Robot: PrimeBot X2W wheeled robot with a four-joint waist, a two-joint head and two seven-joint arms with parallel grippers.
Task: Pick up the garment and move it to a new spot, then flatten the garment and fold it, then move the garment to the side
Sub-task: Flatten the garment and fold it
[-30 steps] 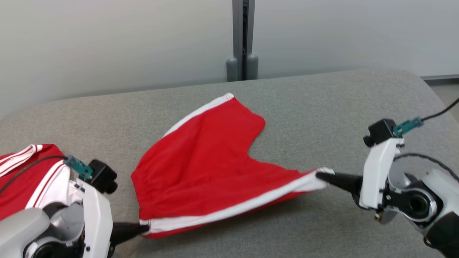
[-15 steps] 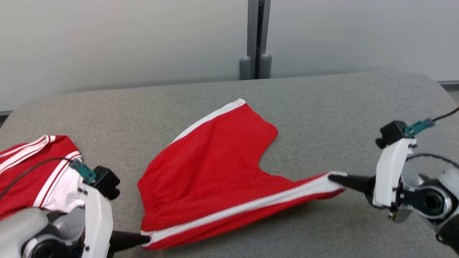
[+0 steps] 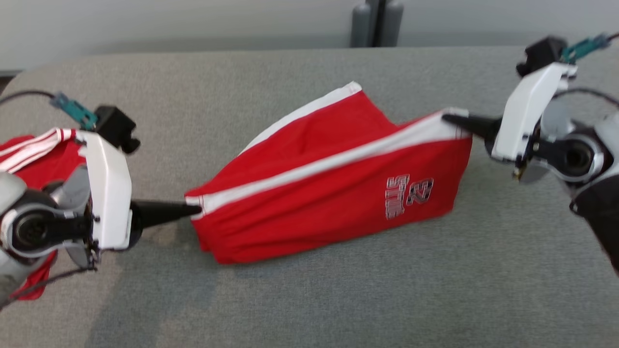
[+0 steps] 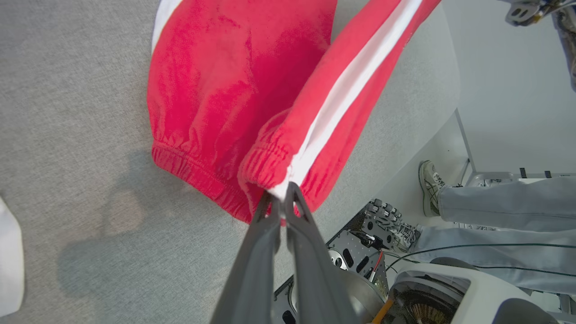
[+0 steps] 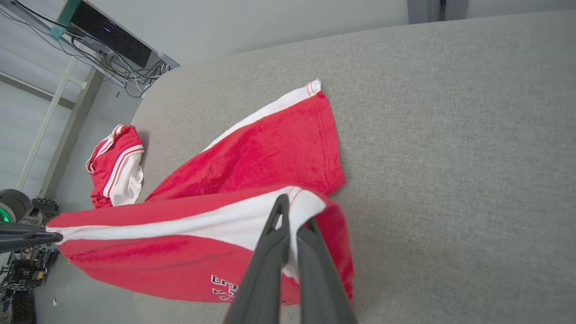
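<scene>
Head view: left tool at centre left and right tool at upper right both clamp red shorts, stretched between them above grey surface.

Left arm half hides a second red garment; the shorts' lettering blurs

Red shorts in left hand

Robotics lab: cabled monitor, grey padded table, partition wall.
</scene>
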